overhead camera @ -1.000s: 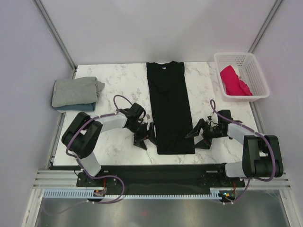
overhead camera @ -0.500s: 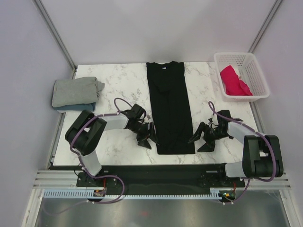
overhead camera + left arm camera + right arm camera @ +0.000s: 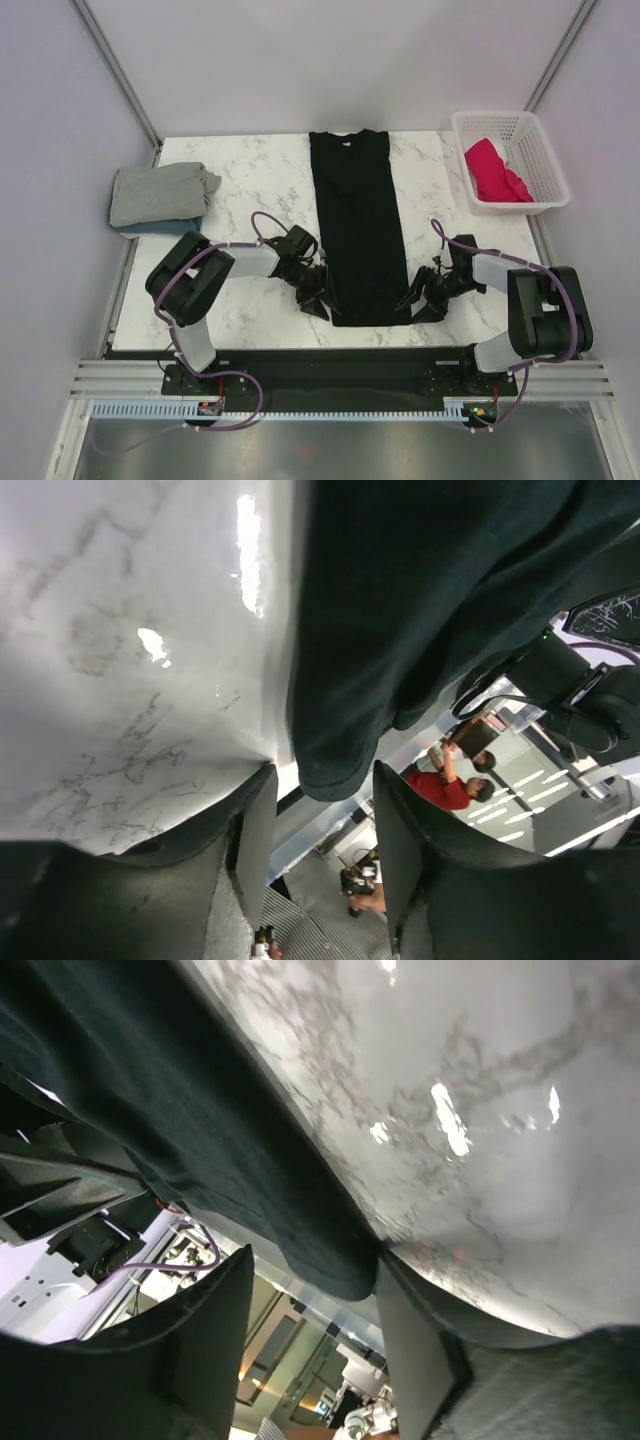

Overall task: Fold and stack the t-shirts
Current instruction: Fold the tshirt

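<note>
1. Two-cornered pinch next, by judgement: takes both near hem corners of the long black cloth t-shirt [image 3: 358, 220], spread flat on the white marbled desk [image 3: 250, 180].
2. Runs lengthwise away from the arm bases, collar far, hem near, midway between the arms.
3. Puts the hem's left corner between the fingers [image 3: 255, 830] of the left claw [image 3: 318, 295]: apart, astride the cloth, not clamped.
4. Puts the right corner inside the right claw [image 3: 418, 297] likewise: apart, nothing gripped.
5. Favours neither arm; equally near, each to its own corner.
6. Calls for closing both, then carrying hem toward collar along that long axis.
</note>
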`<action>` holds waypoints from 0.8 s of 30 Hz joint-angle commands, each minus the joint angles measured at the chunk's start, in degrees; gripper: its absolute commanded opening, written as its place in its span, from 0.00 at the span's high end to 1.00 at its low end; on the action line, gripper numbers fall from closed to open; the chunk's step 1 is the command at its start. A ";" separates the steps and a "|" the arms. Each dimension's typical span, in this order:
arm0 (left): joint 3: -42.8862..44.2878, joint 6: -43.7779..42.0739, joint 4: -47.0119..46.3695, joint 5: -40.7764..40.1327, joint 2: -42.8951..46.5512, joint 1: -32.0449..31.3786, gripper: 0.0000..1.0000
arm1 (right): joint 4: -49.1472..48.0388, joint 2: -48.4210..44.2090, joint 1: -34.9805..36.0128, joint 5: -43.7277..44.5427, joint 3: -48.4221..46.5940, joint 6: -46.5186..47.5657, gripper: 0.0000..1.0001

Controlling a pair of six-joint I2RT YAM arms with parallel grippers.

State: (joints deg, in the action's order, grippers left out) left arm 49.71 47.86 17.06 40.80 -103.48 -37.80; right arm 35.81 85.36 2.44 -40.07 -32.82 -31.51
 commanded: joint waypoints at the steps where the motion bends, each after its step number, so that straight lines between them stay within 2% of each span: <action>1: -0.32 1.10 -1.41 -1.60 -1.20 -0.26 0.54 | -4.26 0.24 0.37 0.79 0.12 -1.27 0.42; 2: -0.49 1.19 -1.50 -1.60 -1.28 -0.26 0.56 | -5.39 0.24 0.55 0.53 0.30 -1.80 0.47; 4: -0.67 1.54 -2.11 -1.51 -1.46 -0.34 0.65 | -6.45 0.24 0.73 -0.09 0.56 -2.42 0.51; 6: -0.67 1.45 -2.64 -1.42 -1.81 -0.43 0.79 | -7.25 0.33 0.90 -0.88 0.56 -2.86 0.59; 8: -0.41 1.36 -3.17 -1.33 -1.90 -0.43 0.86 | -7.25 0.33 0.90 -1.14 0.47 -2.77 0.64; 9: -0.23 1.10 -3.17 -1.33 -2.16 -0.43 0.98 | -7.25 0.24 0.99 -1.32 0.39 -2.68 0.67; 14: 1.70 -1.01 -0.98 -2.12 0.12 -0.08 0.98 | -5.59 -1.77 0.90 -2.29 -0.49 -2.24 0.89; 17: 4.94 -4.15 0.86 -3.09 3.19 1.32 0.98 | -3.83 -3.80 0.90 -2.82 -2.07 -0.85 0.96; 19: 7.31 -7.06 2.88 -3.79 5.47 3.33 0.98 | -2.77 -4.94 0.99 -2.73 -4.61 0.04 1.00; 24: 15.40 -10.93 9.73 -3.88 8.56 8.44 0.98 | -1.53 -4.42 0.99 -3.78 -11.99 1.01 1.00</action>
State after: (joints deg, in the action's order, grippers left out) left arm 60.23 42.44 22.41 38.26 -99.00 -31.92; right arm 34.37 81.80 3.18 -42.22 -39.44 -31.64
